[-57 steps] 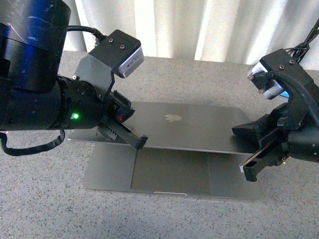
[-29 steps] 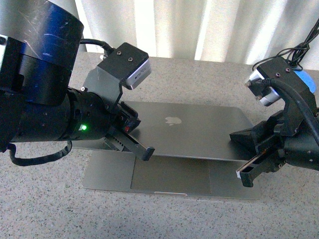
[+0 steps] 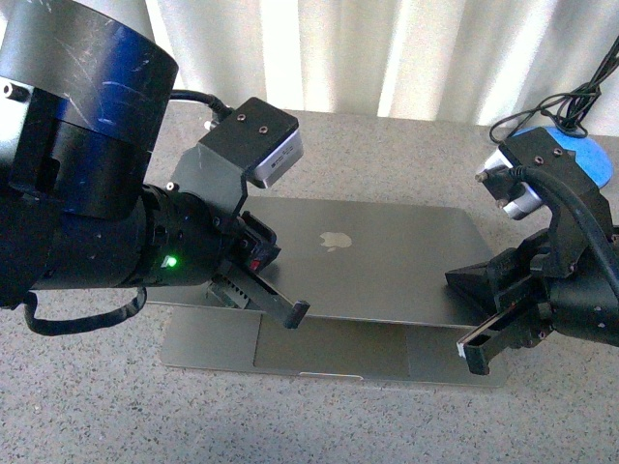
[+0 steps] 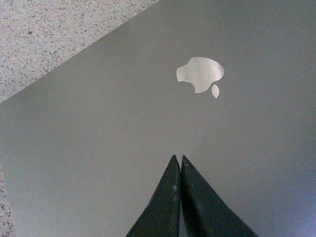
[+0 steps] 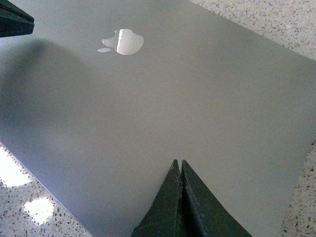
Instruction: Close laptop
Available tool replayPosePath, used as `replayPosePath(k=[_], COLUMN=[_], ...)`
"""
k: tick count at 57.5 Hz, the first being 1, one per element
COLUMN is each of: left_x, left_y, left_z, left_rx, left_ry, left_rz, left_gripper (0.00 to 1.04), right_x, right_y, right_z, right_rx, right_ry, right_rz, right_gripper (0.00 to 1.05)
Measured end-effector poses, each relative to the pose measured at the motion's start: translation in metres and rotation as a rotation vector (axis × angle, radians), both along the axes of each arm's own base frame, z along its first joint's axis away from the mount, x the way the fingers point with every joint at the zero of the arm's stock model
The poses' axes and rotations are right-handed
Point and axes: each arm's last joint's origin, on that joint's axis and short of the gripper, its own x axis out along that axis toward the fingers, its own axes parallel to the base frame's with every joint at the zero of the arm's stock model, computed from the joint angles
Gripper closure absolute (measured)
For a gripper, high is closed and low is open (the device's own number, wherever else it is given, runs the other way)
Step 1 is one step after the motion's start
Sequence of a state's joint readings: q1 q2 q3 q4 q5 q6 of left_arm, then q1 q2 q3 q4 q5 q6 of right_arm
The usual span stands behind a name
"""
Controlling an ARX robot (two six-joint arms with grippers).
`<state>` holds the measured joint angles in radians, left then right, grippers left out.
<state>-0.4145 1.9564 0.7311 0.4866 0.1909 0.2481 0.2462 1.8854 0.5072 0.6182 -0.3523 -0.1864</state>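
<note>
Front view: laptop (image 3: 329, 343) sits mid-frame on the speckled table (image 3: 97, 406), lid (image 3: 387, 256) tilted low over the base. Left gripper (image 3: 293, 311) is at the lid's lower-left edge, right gripper (image 3: 476, 350) at its lower-right. Left wrist view: fingers (image 4: 170, 197) pinched together, empty, over the lid. Right wrist view: same deal.

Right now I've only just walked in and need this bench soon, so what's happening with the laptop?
Both robot arms are closing the laptop. The left gripper and right gripper, each with fingers shut, sit on or just above the lid near its front edge, one toward each side. The lid is tilted low over the base but not yet shut: there is a gap, and the trackpad shows in front.
</note>
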Motion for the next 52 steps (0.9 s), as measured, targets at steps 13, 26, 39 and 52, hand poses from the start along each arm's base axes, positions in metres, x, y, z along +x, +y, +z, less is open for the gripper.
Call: replayPosePath(k=[13, 26, 39, 52], left_x=[-0.004, -0.006, -0.008, -0.009], left_y=[0.002, 0.003, 0.003, 0.004], left_z=[-0.006, -0.008, -0.013, -0.017], left_rx=[-0.009, -0.017, -0.029, -0.036], left_ry=[0.014, 0.016, 0.027, 0.04], left_rz=[0.013, 0.019, 0.024, 0.026], left_gripper=[1.01, 1.01, 1.01, 1.01], right_x=[-0.001, -0.002, -0.003, -0.004], right_y=[0.0, 0.0, 0.0, 0.0], right_z=[-0.002, -0.004, -0.006, -0.008], right_rx=[-0.007, -0.015, -0.021, -0.027], right_ry=[0.007, 0.01, 0.022, 0.043], right_rz=[-0.003, -0.003, -0.003, -0.002], right_gripper=[1.04, 1.04, 1.04, 1.04])
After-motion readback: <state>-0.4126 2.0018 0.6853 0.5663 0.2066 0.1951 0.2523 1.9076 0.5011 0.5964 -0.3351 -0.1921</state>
